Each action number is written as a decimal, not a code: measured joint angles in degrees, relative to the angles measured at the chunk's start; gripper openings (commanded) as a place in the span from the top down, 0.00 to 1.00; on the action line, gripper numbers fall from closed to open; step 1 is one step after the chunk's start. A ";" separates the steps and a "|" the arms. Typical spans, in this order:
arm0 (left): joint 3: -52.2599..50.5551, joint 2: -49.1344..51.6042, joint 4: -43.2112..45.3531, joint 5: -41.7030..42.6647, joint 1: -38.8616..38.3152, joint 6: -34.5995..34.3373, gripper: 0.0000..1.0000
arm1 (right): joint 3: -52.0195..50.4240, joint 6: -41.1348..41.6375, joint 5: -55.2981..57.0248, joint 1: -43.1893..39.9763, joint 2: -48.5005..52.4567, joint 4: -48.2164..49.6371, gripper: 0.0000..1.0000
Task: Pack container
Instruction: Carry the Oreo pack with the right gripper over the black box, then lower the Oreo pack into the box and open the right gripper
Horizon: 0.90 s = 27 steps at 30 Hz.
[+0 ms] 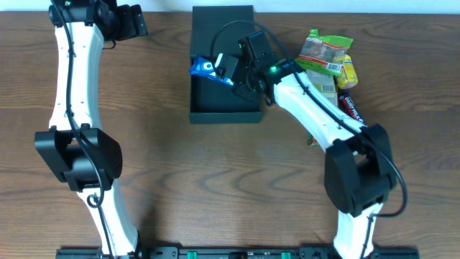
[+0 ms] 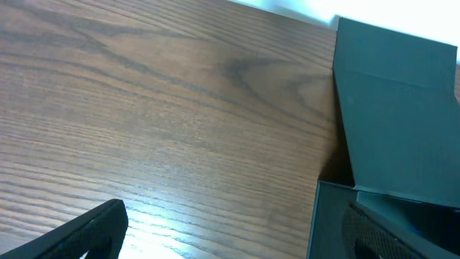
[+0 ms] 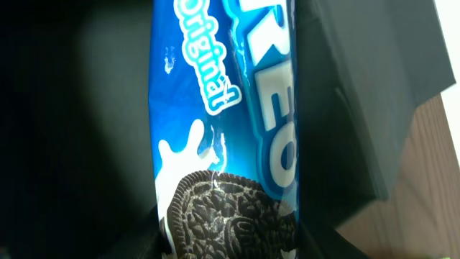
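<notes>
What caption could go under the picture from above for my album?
The right pincer holds a blue Oreo packet over the open black container, more snacks waiting beside it.

A blue Oreo packet (image 3: 223,129) runs from 12 to 6 o'clock, with a printed biscuit at its lower end. The black container (image 3: 359,93) surrounds it on both sides. Wooden table (image 3: 431,187) shows at 4 o'clock.

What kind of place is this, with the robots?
Likely a robot lab workbench: two robot arms stand at a wooden table, the right gripper holding an Oreo pack over a black box, more snacks beside it.
</notes>
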 measured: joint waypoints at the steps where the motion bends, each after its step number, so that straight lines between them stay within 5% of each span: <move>1: 0.00 0.00 -0.04 0.02 0.00 0.00 0.05 | 0.00 -0.68 0.37 0.00 0.57 0.74 0.84; 9: 0.00 -0.02 -0.13 0.02 0.00 0.00 0.05 | -0.07 -3.17 1.27 0.00 2.05 5.40 0.67; 11: 0.00 0.00 -0.13 0.02 0.00 0.00 0.05 | -0.07 -3.39 1.29 0.00 2.05 5.57 0.52; 14: 0.00 -0.02 -0.13 0.02 0.00 0.00 0.05 | -0.07 -3.54 1.31 -0.02 2.08 5.86 0.01; 27: 0.00 0.00 -0.31 0.02 0.00 0.00 0.05 | -0.07 1.31 9.14 0.07 2.10 11.80 0.03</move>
